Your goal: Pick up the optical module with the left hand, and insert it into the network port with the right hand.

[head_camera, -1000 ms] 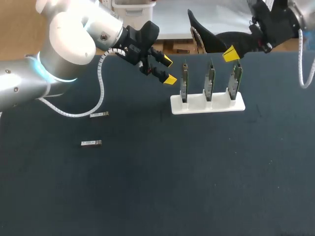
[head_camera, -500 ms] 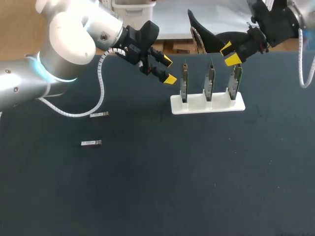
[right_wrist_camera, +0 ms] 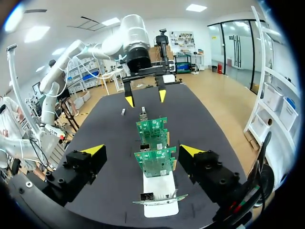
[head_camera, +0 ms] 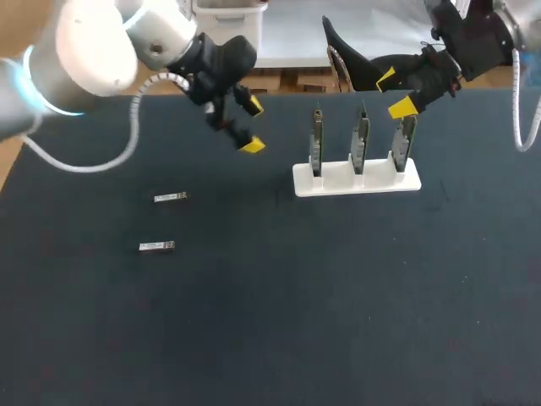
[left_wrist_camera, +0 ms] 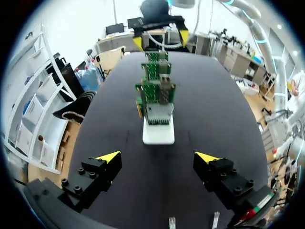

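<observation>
Two small silver optical modules lie on the dark table, one a little behind the other. Both are left of and below my left gripper, which hangs open and empty over the back of the table. In the left wrist view they show under that gripper, with the board stand ahead. Three upright green boards with network ports stand in a white holder. My right gripper is open and empty, just behind the rightmost board. In the right wrist view its fingers flank the nearest board.
A black object lies at the table's back edge behind the holder. The right arm's white cable hangs at the right edge. Dark tabletop stretches in front of the holder and modules.
My right gripper has gone from shut to open beside the rightmost board. My left gripper has swung left, away from the holder, staying open.
</observation>
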Action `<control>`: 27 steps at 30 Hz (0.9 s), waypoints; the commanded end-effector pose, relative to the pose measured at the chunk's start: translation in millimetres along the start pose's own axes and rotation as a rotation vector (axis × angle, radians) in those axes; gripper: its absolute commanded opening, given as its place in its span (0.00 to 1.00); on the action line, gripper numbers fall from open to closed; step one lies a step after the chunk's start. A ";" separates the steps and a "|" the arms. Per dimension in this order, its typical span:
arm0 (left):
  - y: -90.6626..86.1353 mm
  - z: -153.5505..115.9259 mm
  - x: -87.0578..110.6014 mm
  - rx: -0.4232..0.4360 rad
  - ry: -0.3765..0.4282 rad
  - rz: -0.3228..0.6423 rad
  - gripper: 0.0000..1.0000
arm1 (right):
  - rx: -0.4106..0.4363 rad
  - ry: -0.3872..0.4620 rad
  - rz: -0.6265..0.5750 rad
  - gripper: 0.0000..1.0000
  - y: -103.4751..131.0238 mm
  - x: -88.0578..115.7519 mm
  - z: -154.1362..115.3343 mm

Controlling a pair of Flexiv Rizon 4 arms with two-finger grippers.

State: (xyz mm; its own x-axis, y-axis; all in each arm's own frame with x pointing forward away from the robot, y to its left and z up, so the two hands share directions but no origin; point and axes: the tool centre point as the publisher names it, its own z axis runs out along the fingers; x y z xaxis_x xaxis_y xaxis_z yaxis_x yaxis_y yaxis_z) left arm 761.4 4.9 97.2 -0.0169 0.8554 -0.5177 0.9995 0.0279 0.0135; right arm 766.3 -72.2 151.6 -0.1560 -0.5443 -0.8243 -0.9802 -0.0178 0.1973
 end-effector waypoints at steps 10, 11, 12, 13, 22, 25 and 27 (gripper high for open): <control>-55.0 -48.0 86.8 -0.110 0.347 -0.044 1.00 | 0.004 0.001 0.000 1.00 1.2 -0.4 0.3; -56.9 -47.9 94.0 -0.110 0.367 -0.055 1.00 | 0.004 0.001 0.000 1.00 1.2 -0.4 0.3; -58.7 -47.4 100.4 -0.110 0.392 -0.056 1.00 | 0.004 0.001 0.000 1.00 1.2 -0.4 0.3; -60.6 -46.6 106.4 -0.102 0.409 -0.054 1.00 | 0.004 0.001 0.000 1.00 1.2 -0.4 0.3; -62.8 -39.6 144.9 -0.087 0.494 -0.049 1.00 | 0.004 0.001 0.000 1.00 1.2 -0.4 0.3; -61.9 -37.9 157.1 -0.072 0.495 -0.083 1.00 | 0.004 0.001 0.000 1.00 1.2 -0.4 0.3; -61.8 -36.2 163.1 -0.060 0.492 -0.101 1.00 | 0.004 0.001 0.000 1.00 1.2 -0.4 0.3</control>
State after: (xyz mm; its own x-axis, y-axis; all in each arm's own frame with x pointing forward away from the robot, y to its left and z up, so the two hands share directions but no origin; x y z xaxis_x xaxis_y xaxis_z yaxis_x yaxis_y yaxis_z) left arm 689.2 158.4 47.6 -0.1363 0.9895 -0.0474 0.9886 0.1389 0.0574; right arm 766.2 -72.3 151.6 -0.1560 -0.5443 -0.8242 -0.9802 -0.0177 0.1972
